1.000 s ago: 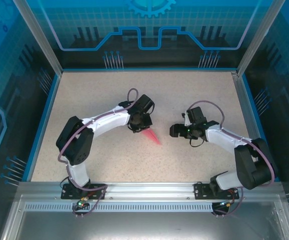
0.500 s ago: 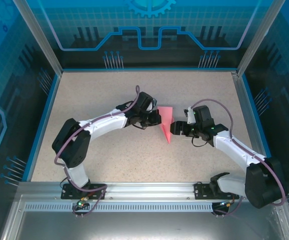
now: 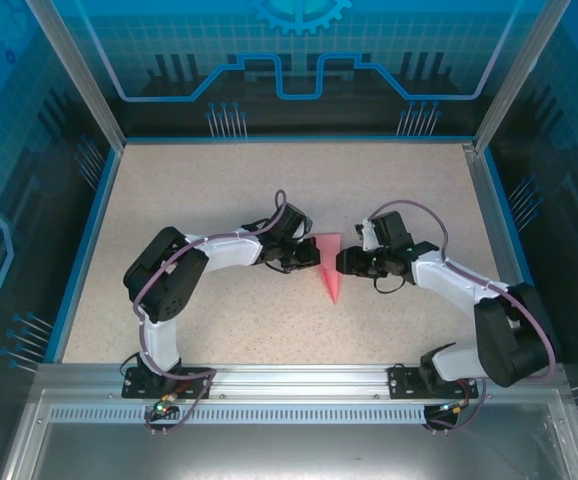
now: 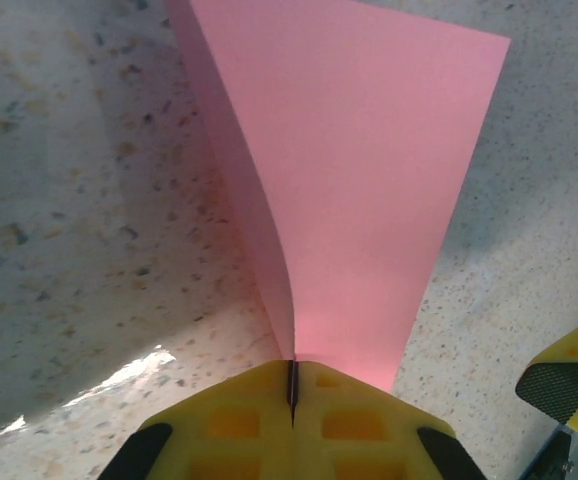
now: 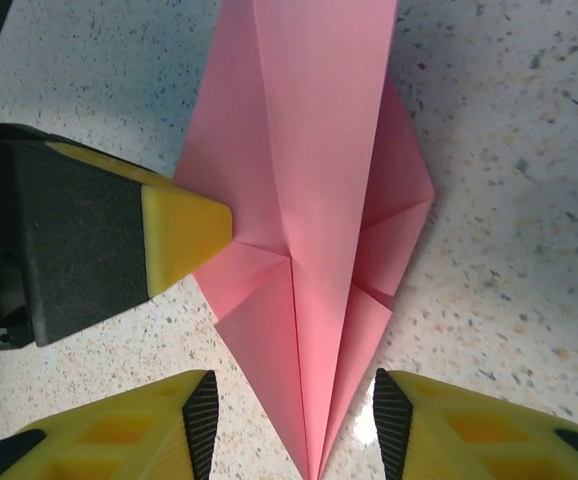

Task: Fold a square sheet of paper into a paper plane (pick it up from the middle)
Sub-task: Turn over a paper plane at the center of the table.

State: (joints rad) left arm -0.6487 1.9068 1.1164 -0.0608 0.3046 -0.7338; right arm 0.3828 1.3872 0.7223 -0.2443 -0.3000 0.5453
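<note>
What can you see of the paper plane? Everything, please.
The paper plane is a narrow pink-red dart of thin matte paper: a long pointed triangle with a centre crease and layered diagonal folds. It sits near the middle of the speckled table, wide end away from the arm bases, tip toward them. The left tool is shut on it, and the paper curves upward at that grip. The right tool is open, with a pointed end of the plane lying between its fingers, apparently untouched.
</note>
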